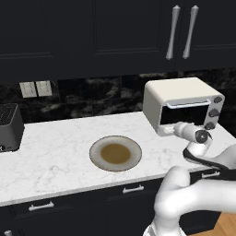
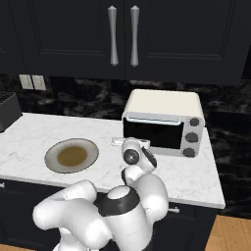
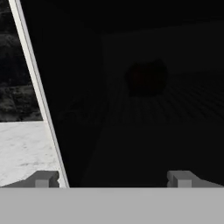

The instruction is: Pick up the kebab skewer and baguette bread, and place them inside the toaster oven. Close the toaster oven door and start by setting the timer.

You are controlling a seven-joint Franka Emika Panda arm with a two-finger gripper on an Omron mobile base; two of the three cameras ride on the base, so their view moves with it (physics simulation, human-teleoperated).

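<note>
The cream toaster oven stands at the counter's right end. Its dark glass toaster oven door stands upright against the front. My gripper is low at the door's bottom left corner, open, with nothing between its fingers. In the hand view the door's pale edge runs slantwise, and a dim dark lump lies on the rack behind the glass. Whether that lump is the kebab skewer or the baguette bread I cannot tell. Three dark knobs sit right of the door.
A round plate with a brown centre and no food lies mid-counter. A black slot toaster stands far left. Dark upper cabinets hang above, and the counter ends just right of the oven.
</note>
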